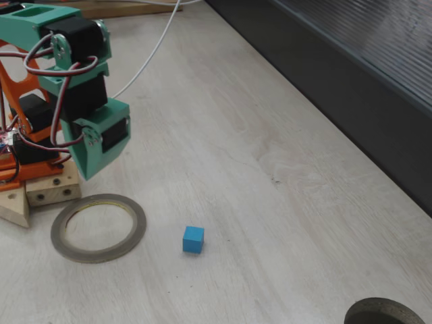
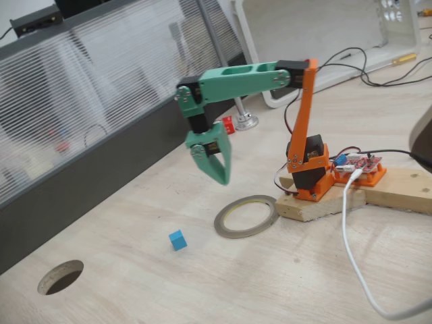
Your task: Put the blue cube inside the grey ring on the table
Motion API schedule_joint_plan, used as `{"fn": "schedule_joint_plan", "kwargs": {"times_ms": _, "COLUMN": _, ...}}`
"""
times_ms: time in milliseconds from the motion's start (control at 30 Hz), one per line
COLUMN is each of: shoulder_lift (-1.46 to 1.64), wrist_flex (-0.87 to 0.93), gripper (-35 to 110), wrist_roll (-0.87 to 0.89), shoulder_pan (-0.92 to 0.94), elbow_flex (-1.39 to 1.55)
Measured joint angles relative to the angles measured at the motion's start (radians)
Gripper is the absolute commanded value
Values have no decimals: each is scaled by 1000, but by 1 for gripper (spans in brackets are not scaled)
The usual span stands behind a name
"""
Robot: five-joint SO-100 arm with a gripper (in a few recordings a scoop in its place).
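The blue cube rests on the pale wood table, just outside the grey ring. The ring lies flat in front of the arm's base and its wide opening holds nothing. My green gripper points downward and hangs in the air, above the ring's far edge and well clear of the cube. Its jaws look closed together with nothing between them.
A wooden block carries the orange arm base beside the ring. A white cable trails over the table. A dark ribbed panel borders the table. A dark round hole is cut into the table near the edge.
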Motion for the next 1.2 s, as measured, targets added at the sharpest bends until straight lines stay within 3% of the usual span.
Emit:
{"fn": "schedule_joint_plan", "kwargs": {"times_ms": 333, "shoulder_lift": -275, "wrist_flex": 0, "gripper": 0, "wrist_roll": 0, "shoulder_pan": -21, "elbow_flex": -264}}
{"fn": "schedule_joint_plan", "kwargs": {"times_ms": 700, "shoulder_lift": -500, "wrist_flex": 0, "gripper": 0, "wrist_roll": 0, "shoulder_pan": -282, "elbow_flex": -456}}
{"fn": "schedule_joint_plan", "kwargs": {"times_ms": 1200, "shoulder_lift": -723, "wrist_flex": 0, "gripper": 0, "wrist_roll": 0, "shoulder_pan": -308, "elbow_flex": -746}}
